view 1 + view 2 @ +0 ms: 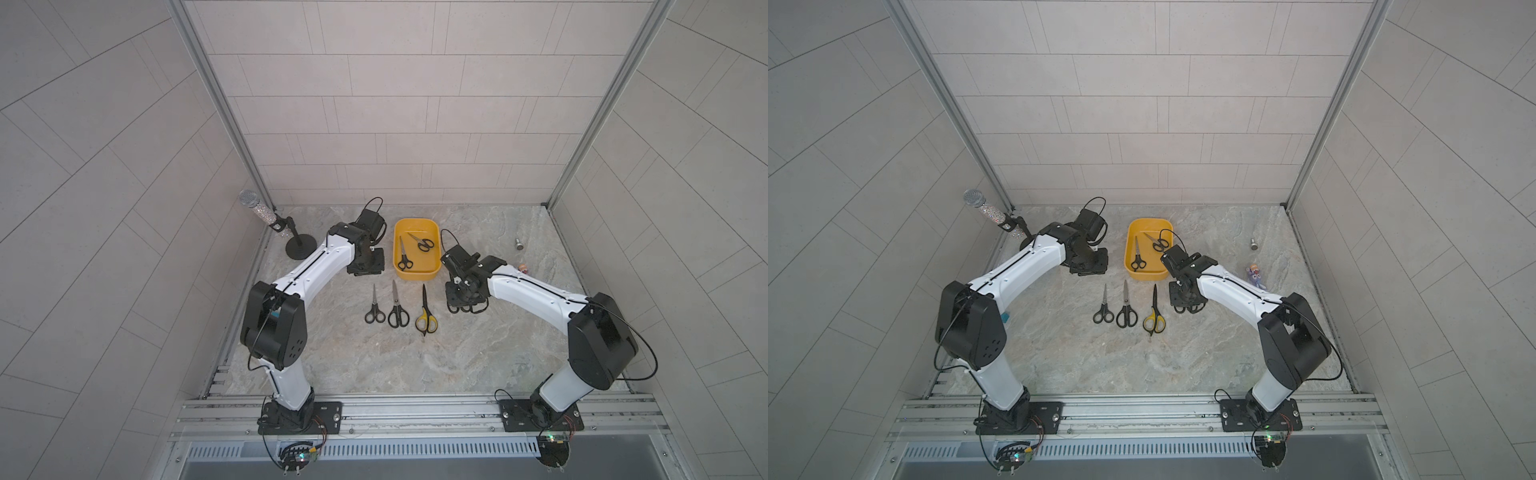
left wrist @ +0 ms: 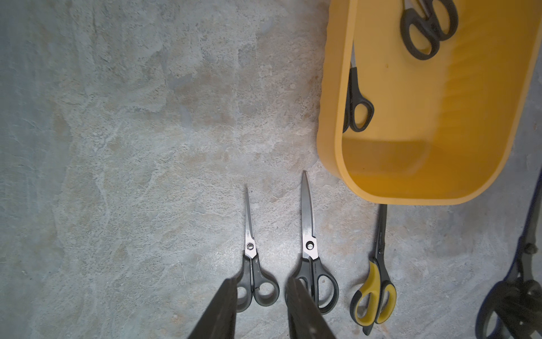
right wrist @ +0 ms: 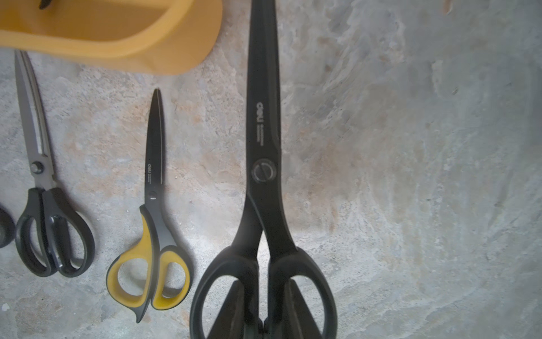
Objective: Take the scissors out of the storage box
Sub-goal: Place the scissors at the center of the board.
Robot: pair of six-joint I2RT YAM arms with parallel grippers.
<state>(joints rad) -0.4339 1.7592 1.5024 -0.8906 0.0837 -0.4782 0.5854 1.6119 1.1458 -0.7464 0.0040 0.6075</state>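
- My right gripper (image 3: 265, 311) was closed on the large all-black pair (image 3: 264, 141), its fingers pinching the bars between the two handle loops. The blades ran forward, just past the corner of the storage box (image 1: 415, 275).
- I could not tell whether that pair was touching the table or hanging just above it.
- My left gripper (image 2: 262, 283) was empty, jaws narrowly apart, hanging beside the box's left wall.
- Risk: with a grip only at the handle end, the long blades could swing on release. They might land across the yellow-handled pair (image 1: 425, 311) just beside them, or tap the box.
- Risk: a pinch on the inner bars could slip if the blades opened.
- Risk: the long thin pair (image 1: 404, 255) lay close along the box's left wall. That left little room for a finger, so a reach there could drag or tip the light tub.
- Risk: the left arm sat near the box and could nudge it on the way in.
- Scissors, counted: six pairs.
- Two were in the box: the long thin pair and the slanted pair (image 1: 420, 242).
- Three lay in a row on the table: the small black pair (image 1: 375, 305), the medium black pair (image 1: 397, 307) and the yellow-handled pair.
- One was in my right gripper.
- One storage box, two grippers, one microphone on its stand (image 1: 266, 216).
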